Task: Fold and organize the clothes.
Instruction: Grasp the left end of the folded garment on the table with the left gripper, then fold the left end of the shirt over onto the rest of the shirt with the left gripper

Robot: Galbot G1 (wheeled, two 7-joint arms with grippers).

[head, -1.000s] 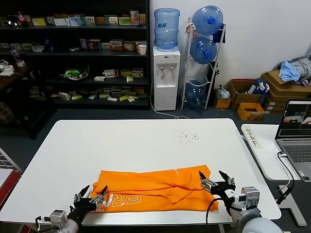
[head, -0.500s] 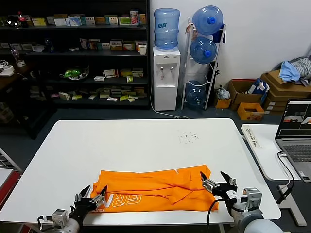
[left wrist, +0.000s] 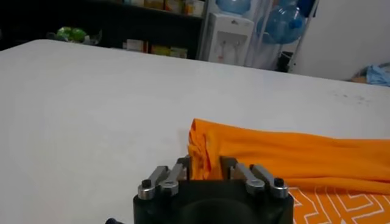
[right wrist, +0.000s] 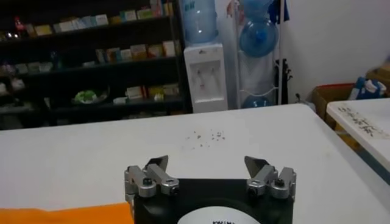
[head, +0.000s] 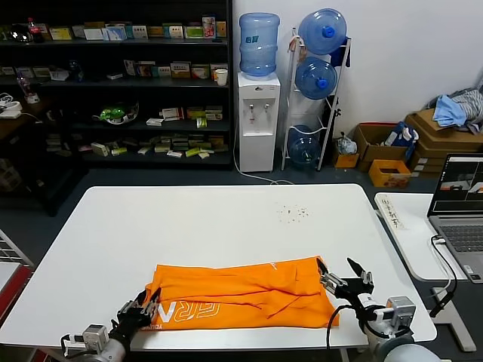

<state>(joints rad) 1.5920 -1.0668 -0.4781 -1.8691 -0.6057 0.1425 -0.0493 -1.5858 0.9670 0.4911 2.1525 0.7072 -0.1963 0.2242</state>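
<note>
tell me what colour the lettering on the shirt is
White, on the orange shirt; the head view shows the lettering best.

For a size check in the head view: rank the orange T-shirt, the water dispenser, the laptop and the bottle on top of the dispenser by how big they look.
1. Orange T-shirt, nearest the camera.
2. Water dispenser.
3. Laptop, cut off by the frame edge, so its rank is unsure.
4. Bottle atop the dispenser.
</note>
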